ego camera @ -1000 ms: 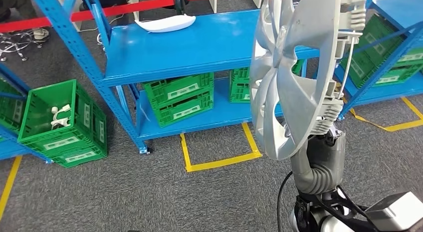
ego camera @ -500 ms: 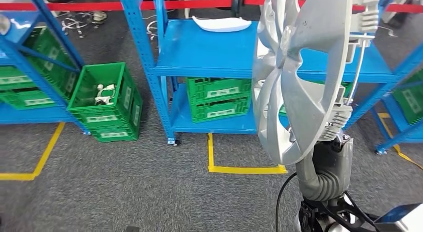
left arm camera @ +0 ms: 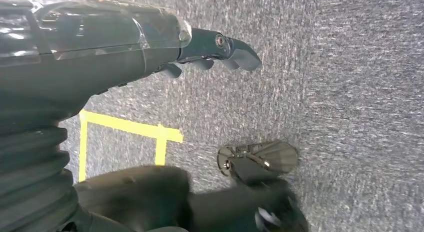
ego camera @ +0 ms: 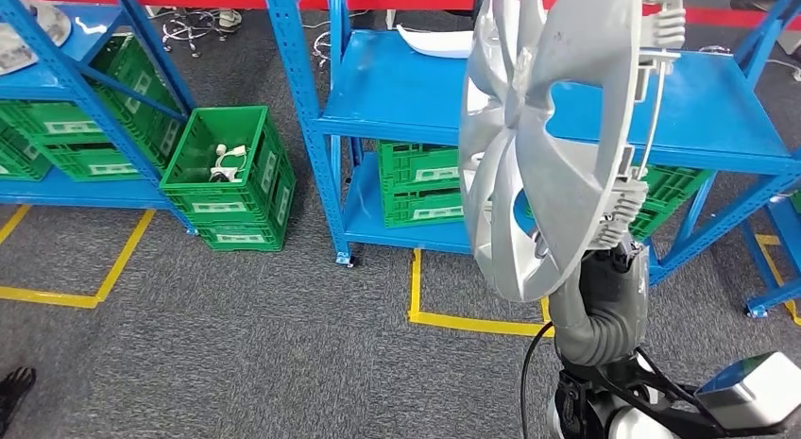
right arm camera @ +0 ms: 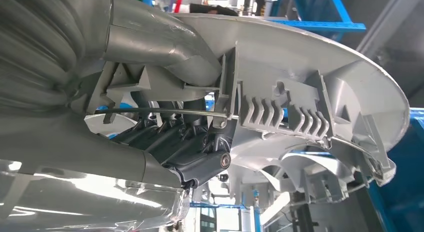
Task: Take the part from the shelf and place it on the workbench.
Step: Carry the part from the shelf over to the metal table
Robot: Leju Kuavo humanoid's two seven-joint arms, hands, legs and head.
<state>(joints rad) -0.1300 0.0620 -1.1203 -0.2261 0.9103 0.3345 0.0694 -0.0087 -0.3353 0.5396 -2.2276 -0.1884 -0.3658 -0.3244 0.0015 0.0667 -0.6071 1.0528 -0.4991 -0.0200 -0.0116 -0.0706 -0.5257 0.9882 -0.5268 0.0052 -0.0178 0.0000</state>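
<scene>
On the left, a green crate (ego camera: pixel 231 179) stands on the grey carpet (ego camera: pixel 236 363) beside the blue shelf (ego camera: pixel 425 90), with a white part (ego camera: pixel 436 41) lying on the shelf's top board. The left robot hand (left arm camera: pixel 210 47) hangs over the carpet, dark fingers loosely curled and holding nothing. To the right, the right robot hand (right arm camera: pixel 200 147) grips the silver wheel cover (ego camera: pixel 548 137) by its rim, holding it upright in front of the shelf.

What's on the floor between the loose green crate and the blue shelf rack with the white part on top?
In the head view, only bare grey carpet lies between the green crate and the shelf rack's upright.
</scene>
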